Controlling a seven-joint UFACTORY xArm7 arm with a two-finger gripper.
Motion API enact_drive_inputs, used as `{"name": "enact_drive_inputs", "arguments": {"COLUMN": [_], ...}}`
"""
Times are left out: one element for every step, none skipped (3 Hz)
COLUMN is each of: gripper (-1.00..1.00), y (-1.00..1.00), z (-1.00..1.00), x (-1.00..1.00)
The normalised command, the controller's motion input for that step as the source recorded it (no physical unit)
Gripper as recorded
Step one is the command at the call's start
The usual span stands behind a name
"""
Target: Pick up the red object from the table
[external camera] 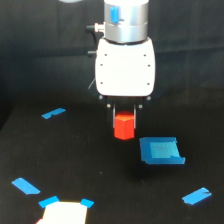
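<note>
The red object [124, 126], a small red-orange block, hangs between the dark fingers of my gripper [124, 119], which is shut on its upper part. The block looks lifted clear of the black table [90, 165], with a faint shadow on the surface below it. The gripper's white housing and silver wrist rise straight above it at the centre of the exterior view. The fingertips are mostly hidden by the block.
A blue square patch [161, 150] lies on the table just to the exterior view's right of the block. Blue tape pieces sit at the left [53, 113], lower left [25, 186] and lower right [196, 196]. A bright white patch with blue corners [65, 212] is at the bottom edge.
</note>
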Motion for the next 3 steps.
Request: {"name": "enact_drive_inputs", "arguments": {"gripper": [-0.77,-1.0,-1.0], "y": [0.07,0.17,0.51], "z": [0.61,1.0,0.82], "x": [-0.36,-0.13,-0.18]}}
